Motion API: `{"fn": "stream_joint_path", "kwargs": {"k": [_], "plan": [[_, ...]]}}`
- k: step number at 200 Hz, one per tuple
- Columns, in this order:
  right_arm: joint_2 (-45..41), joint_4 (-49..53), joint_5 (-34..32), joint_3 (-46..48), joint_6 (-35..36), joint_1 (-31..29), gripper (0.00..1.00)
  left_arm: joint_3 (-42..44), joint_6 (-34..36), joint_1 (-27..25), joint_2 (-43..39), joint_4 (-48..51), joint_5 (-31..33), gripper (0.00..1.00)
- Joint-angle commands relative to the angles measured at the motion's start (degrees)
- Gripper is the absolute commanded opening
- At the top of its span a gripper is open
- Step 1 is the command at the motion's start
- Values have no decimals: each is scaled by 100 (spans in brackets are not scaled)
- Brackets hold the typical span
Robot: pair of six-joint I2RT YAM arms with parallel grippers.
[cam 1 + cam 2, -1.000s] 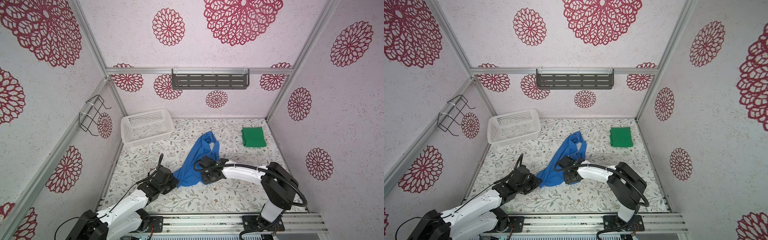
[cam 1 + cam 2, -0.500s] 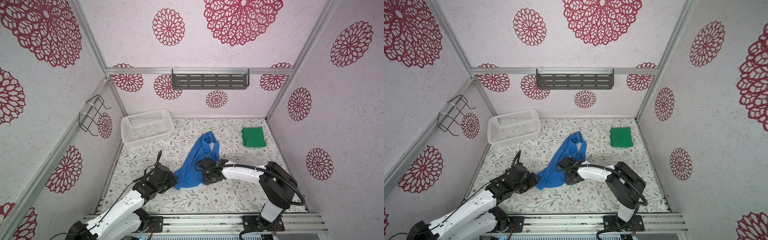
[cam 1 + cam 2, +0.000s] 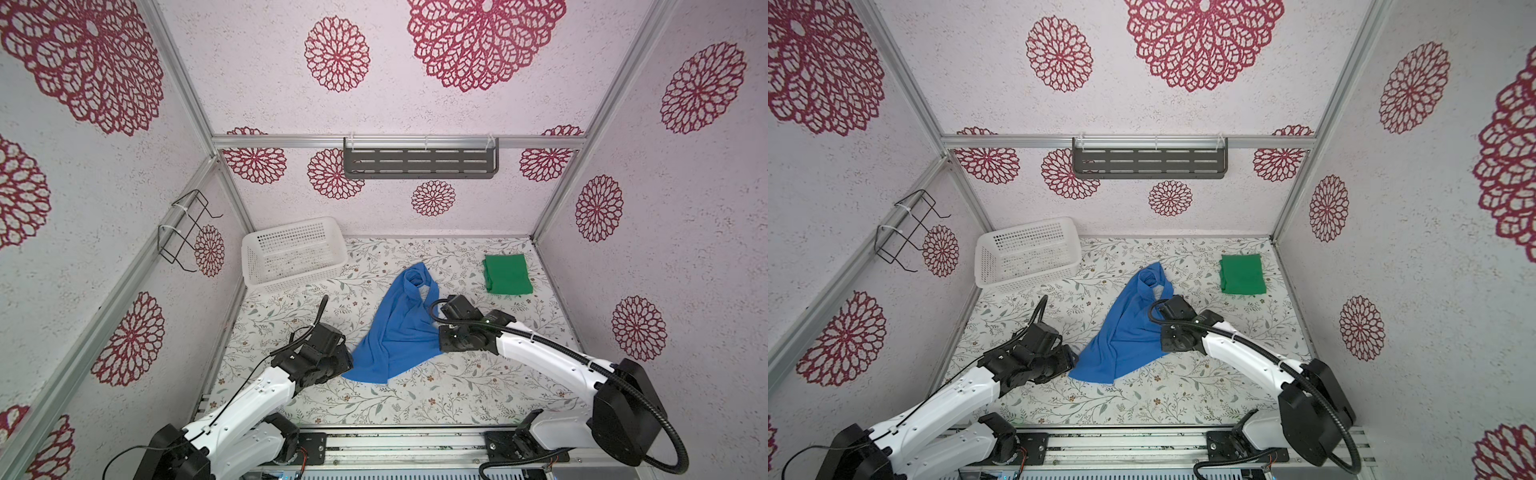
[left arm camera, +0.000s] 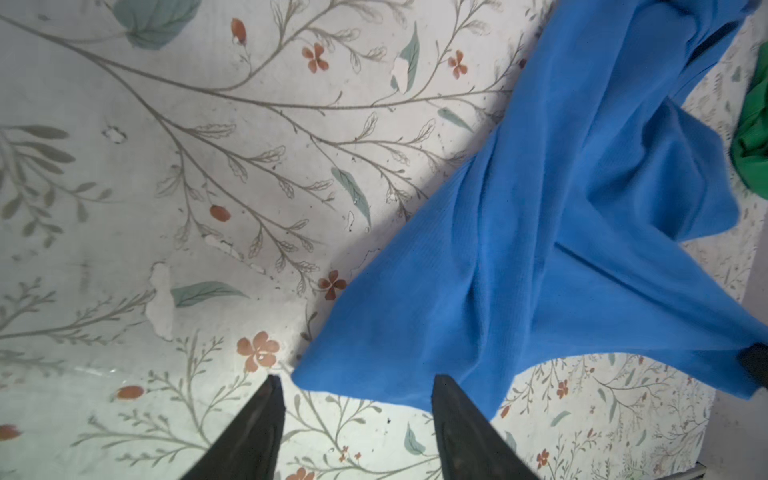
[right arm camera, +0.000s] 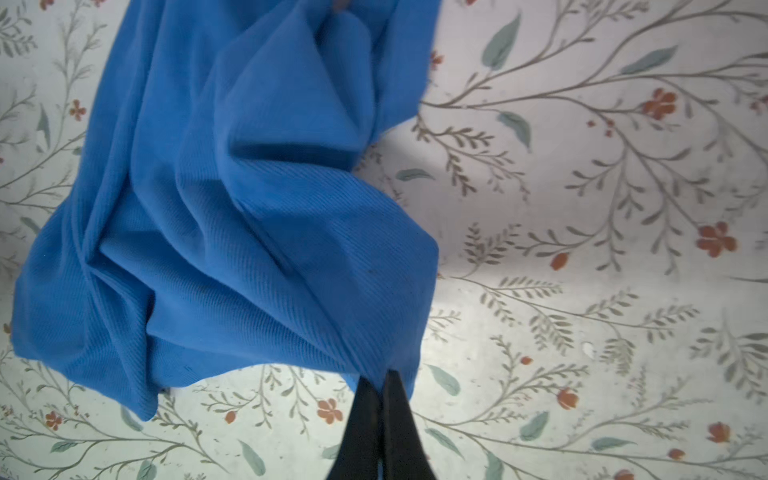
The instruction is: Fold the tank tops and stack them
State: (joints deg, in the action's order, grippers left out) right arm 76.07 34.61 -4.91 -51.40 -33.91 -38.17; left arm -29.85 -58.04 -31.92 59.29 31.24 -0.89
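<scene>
Left of the blue top (image 3: 395,332), the left gripper (image 4: 357,384) sits at its corner, jaws apart, likely to pinch it. The right gripper (image 5: 380,376) is clamped on its right hem, probably to spread it flat. Farther right of it lies the folded green top (image 3: 508,274).

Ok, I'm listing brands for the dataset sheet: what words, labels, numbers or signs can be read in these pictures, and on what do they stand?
None: no view shows any readable text.
The blue top, green top, basket, shelf, left arm and right arm show no lettering.
The walls and table carry only flower patterns.
</scene>
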Motion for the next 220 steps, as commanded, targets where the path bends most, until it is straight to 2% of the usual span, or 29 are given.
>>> {"fn": "stream_joint_path", "kwargs": {"k": [1, 24, 87, 142, 156, 165, 186, 197, 205, 220], "plan": [[-322, 282, -128, 342, 356, 617, 0, -53, 102, 3, 246, -298, -139, 60], [-444, -209, 168, 881, 337, 1132, 0, -143, 110, -89, 537, -412, -139, 60], [-122, -621, 244, 921, 388, 1154, 0, -216, -78, -632, 1247, -773, -373, 52], [107, -761, 252, 875, 492, 1172, 0, 72, -739, -1313, 1482, -1220, -708, 46], [145, -798, 288, 881, 497, 1176, 0, 121, -898, -1390, 1600, -1592, -785, 41], [156, -822, 290, 878, 506, 1181, 1, 7, -895, -1450, 1727, -1663, -797, 33], [145, -833, 289, 895, 508, 1176, 1, -621, -605, -1615, 2093, -1184, -632, 12], [115, -809, 224, 912, 517, 1183, 0, -980, -423, -1713, 2284, -849, -553, 4], [89, -794, 157, 934, 525, 1209, 0, -1209, -295, -1774, 2380, -637, -487, 0], [9, -804, 88, 1044, 522, 1359, 0, -1572, -92, -1860, 2388, -264, -269, 0]]}}
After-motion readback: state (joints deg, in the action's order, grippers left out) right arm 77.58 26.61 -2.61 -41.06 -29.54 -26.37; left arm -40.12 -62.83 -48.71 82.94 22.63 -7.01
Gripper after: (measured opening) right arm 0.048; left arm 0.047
